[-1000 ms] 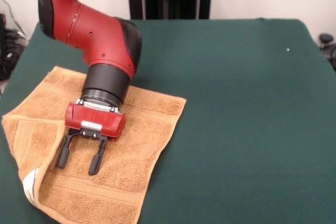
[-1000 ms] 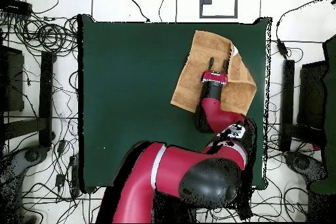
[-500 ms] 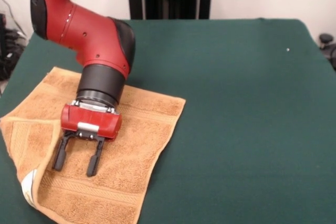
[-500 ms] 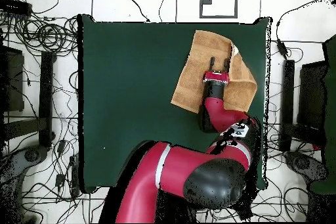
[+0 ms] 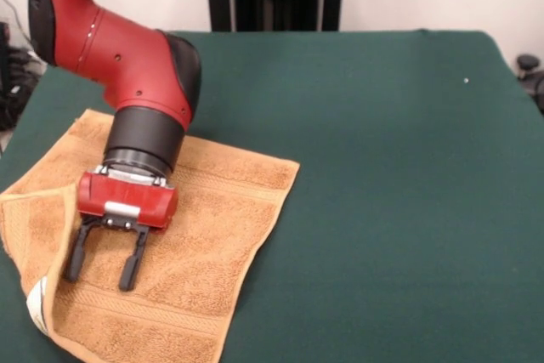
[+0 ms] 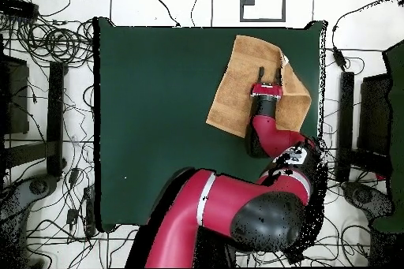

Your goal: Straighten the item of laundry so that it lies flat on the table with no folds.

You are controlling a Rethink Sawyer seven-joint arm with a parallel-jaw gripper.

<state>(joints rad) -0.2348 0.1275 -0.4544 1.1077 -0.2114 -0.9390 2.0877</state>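
Unfolding step. The end effector (image 5: pixel 101 264), fingers spread and empty, hovers over the orange towel (image 5: pixel 212 227) at the corner of the green counter (image 5: pixel 391 167). One edge flap (image 5: pixel 34 227) lies doubled over; the next move calls for pushing it further outward with the fingers open.

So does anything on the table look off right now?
Yes: the towel is not flat. Its edge strip nearest the table's side is folded over, white tag showing, beside the open gripper.
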